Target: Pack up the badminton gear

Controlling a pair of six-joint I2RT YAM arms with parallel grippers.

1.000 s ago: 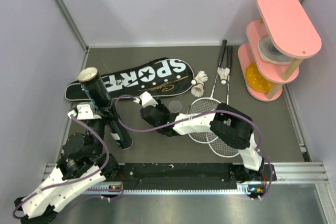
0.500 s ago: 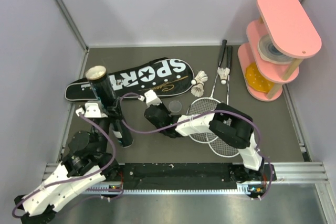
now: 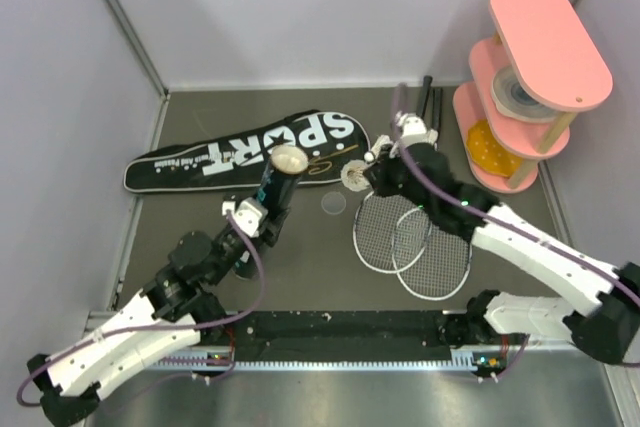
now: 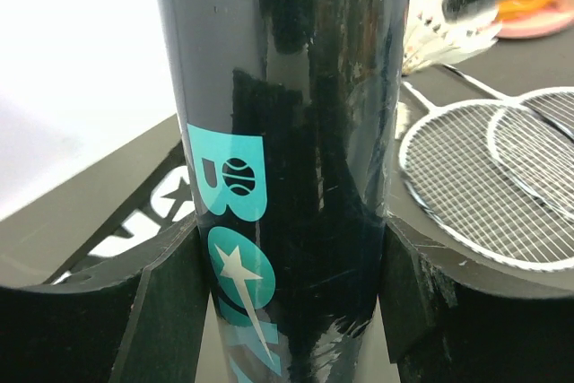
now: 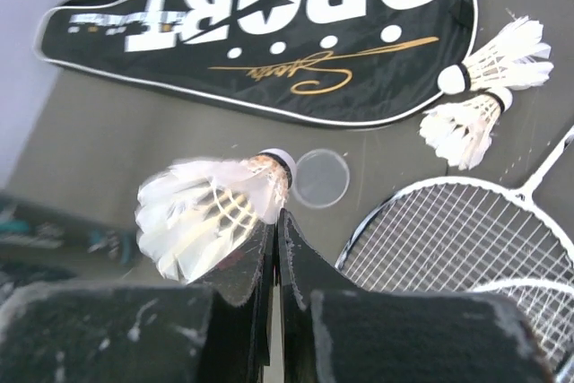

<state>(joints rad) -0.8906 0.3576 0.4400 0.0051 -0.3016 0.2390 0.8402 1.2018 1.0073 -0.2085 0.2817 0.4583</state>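
Observation:
My left gripper (image 3: pixel 258 219) is shut on the long black shuttle tube (image 3: pixel 276 187), its fingers pressed on both sides (image 4: pixel 291 257). The tube (image 4: pixel 305 177) is tilted, its open mouth up near the middle of the table. My right gripper (image 3: pixel 366 173) is shut, with a white shuttlecock (image 5: pixel 211 213) caught at its tips (image 5: pixel 276 214) above the mat. Two more shuttlecocks (image 5: pixel 498 56) (image 5: pixel 462 123) lie by the wide end of the black SPORT bag (image 3: pixel 250 152). Two silver rackets (image 3: pixel 405 237) lie crossed to the right, their handles (image 3: pixel 432 97) pointing to the back wall.
A clear round lid (image 3: pixel 333 203) lies flat on the mat between the tube and the racket heads. The pink tiered stand (image 3: pixel 530 77) fills the back right corner. Grey walls close in the left, back and right sides.
The right gripper shut, left the spot beside the tube and swung to the right; it now holds a shuttlecock in the air. The left arm carried the tube right, toward the middle.

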